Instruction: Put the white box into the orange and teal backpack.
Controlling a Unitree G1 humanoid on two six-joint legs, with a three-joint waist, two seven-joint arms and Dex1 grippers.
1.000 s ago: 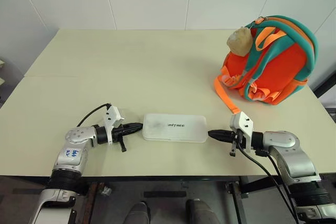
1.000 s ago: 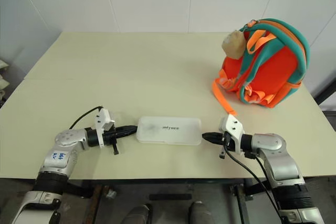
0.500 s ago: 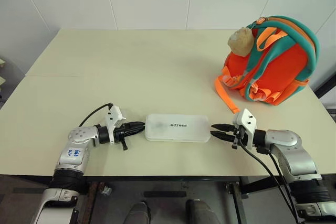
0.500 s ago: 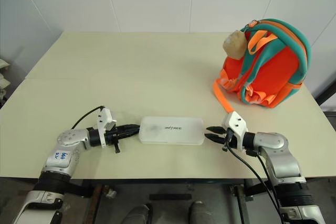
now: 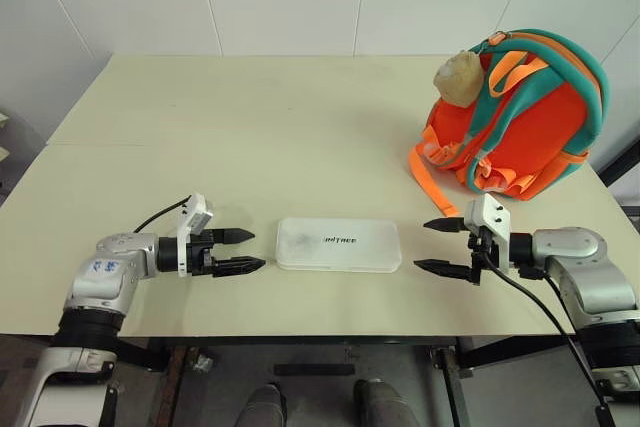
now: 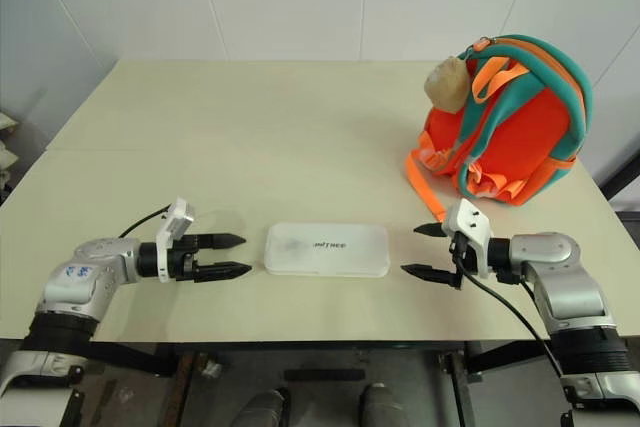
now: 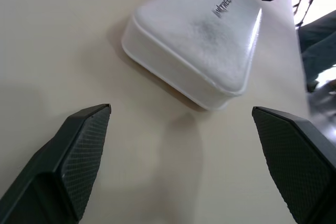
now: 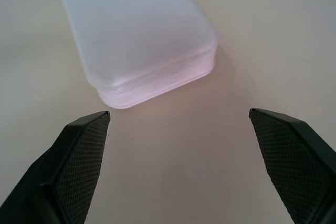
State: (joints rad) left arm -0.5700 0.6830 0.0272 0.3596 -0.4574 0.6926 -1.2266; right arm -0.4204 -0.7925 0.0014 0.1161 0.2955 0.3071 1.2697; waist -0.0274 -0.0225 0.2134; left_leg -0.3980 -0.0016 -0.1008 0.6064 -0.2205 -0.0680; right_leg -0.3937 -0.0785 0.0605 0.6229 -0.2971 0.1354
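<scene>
White box [image 5: 338, 245] flat on table [image 5: 250, 137], lid lettering "UNITREE".

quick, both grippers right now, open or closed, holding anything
left gripper: open, holding nothing, just short of the white box
right gripper: open, holding nothing, just off the box's other end

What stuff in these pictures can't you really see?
- Small rounded orange and teal backpack: its opening and far side are turned away from the head camera, so open or zipped is unclear.
- Flat white plastic box: lid lettering is too small in the eye views; in the right wrist view the top edge cuts it off.
- Tan plush charm: too small to tell what toy it is.
</scene>
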